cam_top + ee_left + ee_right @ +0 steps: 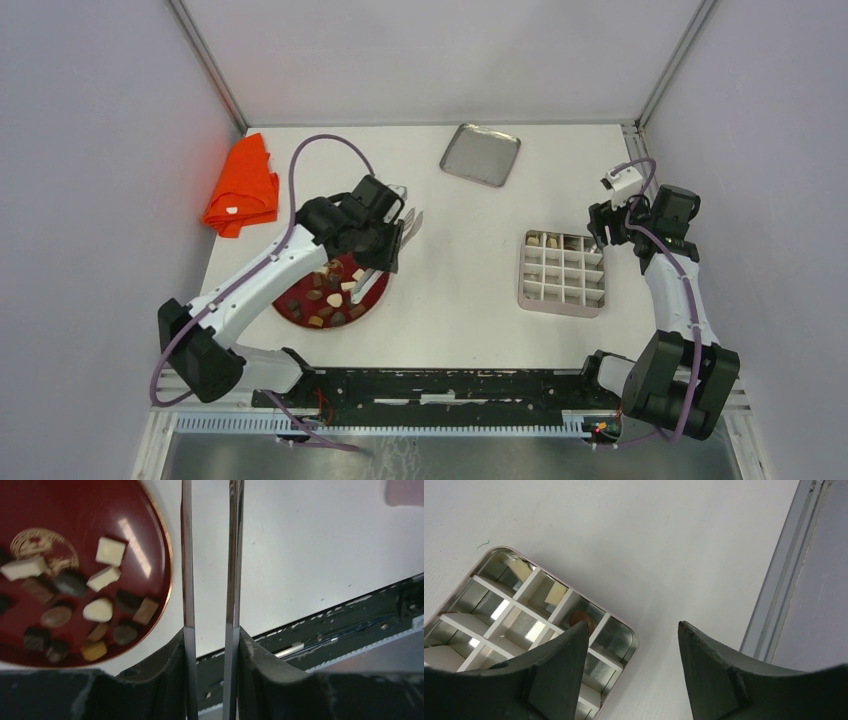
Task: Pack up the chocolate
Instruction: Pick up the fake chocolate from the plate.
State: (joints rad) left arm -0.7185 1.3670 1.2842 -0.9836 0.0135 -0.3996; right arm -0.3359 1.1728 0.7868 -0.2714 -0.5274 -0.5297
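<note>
A white surface (460,290) fills the floor of a booth with pale grey walls and metal rails in its corners. At the far left lies a crumpled orange cloth (242,186), and at the far middle a shallow metal lid (480,154) rests flat. To the right stands a square tin box (563,272), split by white dividers into a grid of small cells.

Most of the chocolate (330,290) lies loose on a red plate (85,510) at the near left of the surface. It is a scatter of cream-white, tan and dark brown pieces, some touching one another. A few more pieces sit in the box's far row. The right wrist view shows two cream ones and a round brown one there, each in its own cell, while the other cells in view are bare metal.

The left gripper (210,645) hangs over the plate's right edge. It is drawn narrow and clamped on a pair of metal tongs (186,555). The two thin blades stand parallel with a gap between them and nothing in that gap. They sit just beside the plate's rim, over bare surface, and their tips run out of the wrist view.

The right gripper (633,630) hovers at the box's far right corner. Its jaws are spread wide and hold nothing; only the box's corner and white surface show between them.
</note>
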